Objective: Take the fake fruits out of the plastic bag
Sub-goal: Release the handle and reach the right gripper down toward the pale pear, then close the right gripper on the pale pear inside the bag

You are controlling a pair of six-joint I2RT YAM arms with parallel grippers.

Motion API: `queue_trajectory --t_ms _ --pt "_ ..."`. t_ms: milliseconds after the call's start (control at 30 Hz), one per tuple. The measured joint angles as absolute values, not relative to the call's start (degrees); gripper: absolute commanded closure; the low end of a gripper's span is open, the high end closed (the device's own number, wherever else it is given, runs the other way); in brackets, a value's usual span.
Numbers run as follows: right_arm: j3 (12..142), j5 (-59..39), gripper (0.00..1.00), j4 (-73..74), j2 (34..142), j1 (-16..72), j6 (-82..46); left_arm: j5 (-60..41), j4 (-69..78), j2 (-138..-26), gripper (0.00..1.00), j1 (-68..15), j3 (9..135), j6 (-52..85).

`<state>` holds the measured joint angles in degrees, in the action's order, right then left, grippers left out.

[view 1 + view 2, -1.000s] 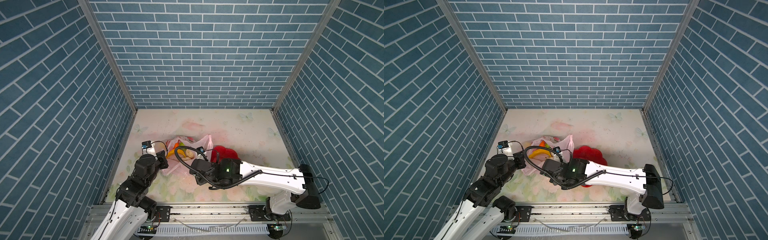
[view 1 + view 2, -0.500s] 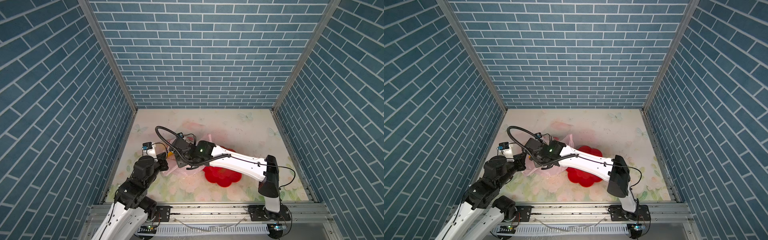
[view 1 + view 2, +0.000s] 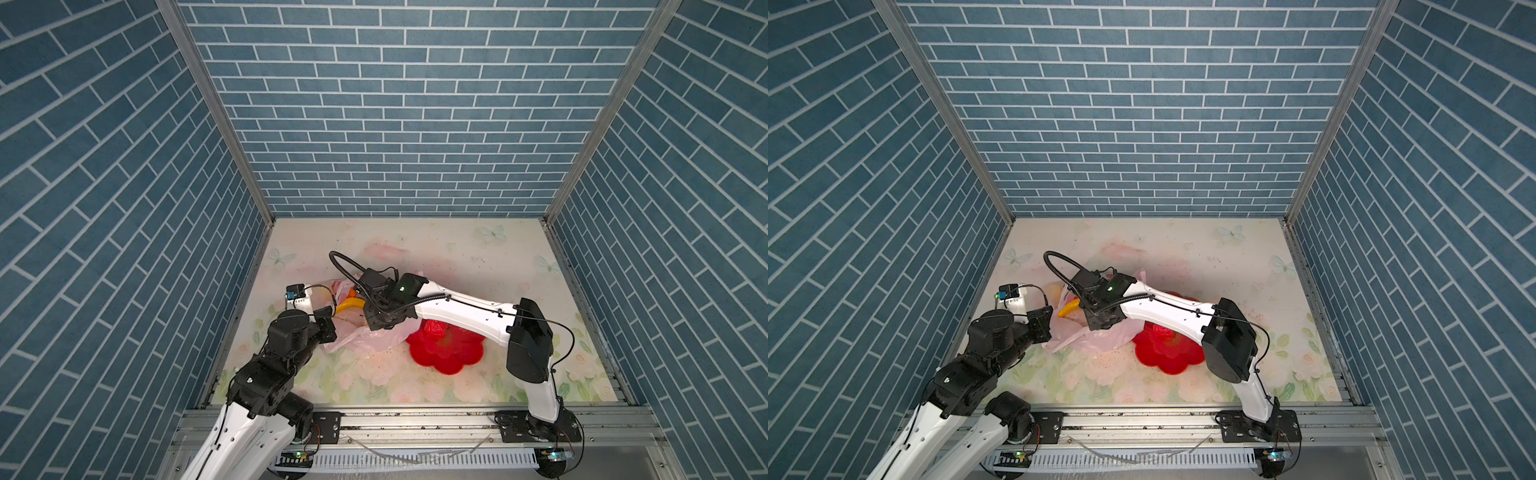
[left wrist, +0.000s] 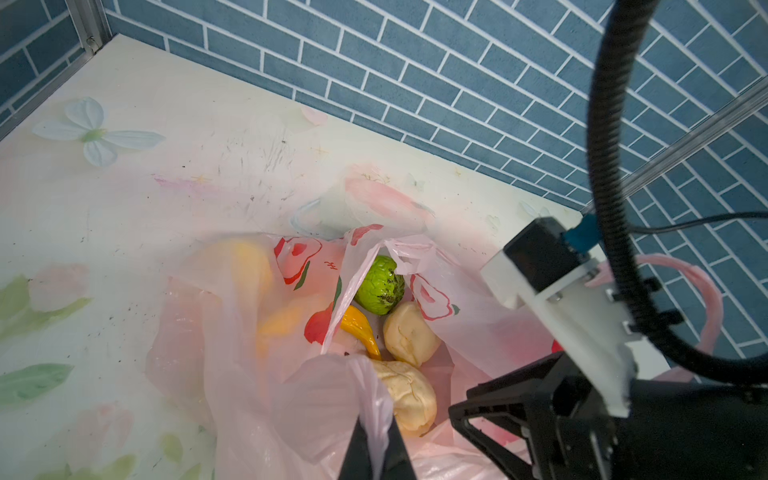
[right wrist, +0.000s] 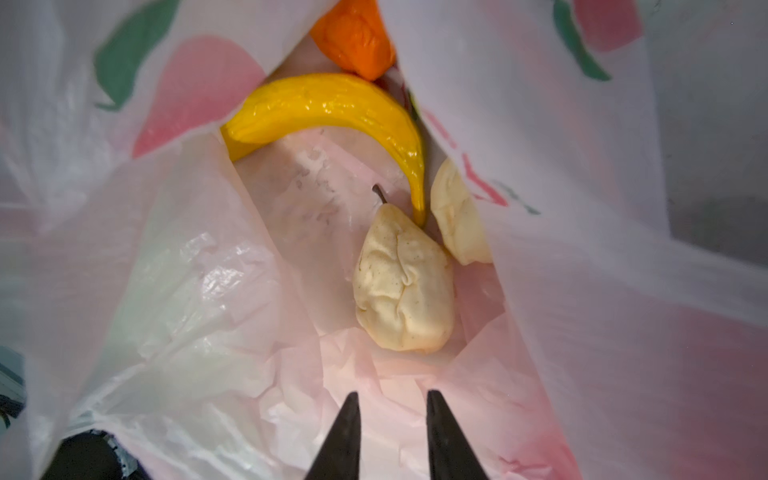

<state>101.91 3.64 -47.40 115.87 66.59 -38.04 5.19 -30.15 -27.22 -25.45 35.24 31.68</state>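
Both top views are bright and evenly lit from overhead. The pale surface carries only soft shadows, darkest under the right arm by the red dish. Wide-angle distortion splays the brick walls toward the edges. In the right wrist view the banana shows glossy highlights and the cream pear is sharp, while the plastic bag near the lens blurs milky.

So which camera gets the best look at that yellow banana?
The right wrist view: the banana lies nearly whole inside the open plastic bag. The left wrist view shows only one curved end; both top views catch just a small yellow sliver.
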Motion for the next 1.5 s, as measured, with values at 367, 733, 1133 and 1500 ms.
queue_trajectory --t_ms 367,733,1133,1500 --pt "92.5 -1.4 0.73 -46.2 114.7 70.6 -39.7 5.1 -35.6 -23.1 0.93 -25.5 35.3 32.8" --pt "91.0 1.8 0.63 -43.7 114.2 71.0 -42.1 4.3 -36.9 -22.1 0.93 -25.5 33.3 34.6" --pt "109.1 6.0 0.43 -46.0 118.6 68.6 -37.9 4.2 -37.1 -21.2 0.93 -25.5 33.3 35.3" --pt "110.1 4.5 0.3 -49.4 125.3 66.2 -35.5 3.5 -39.4 -18.9 0.93 -25.5 33.3 35.8"
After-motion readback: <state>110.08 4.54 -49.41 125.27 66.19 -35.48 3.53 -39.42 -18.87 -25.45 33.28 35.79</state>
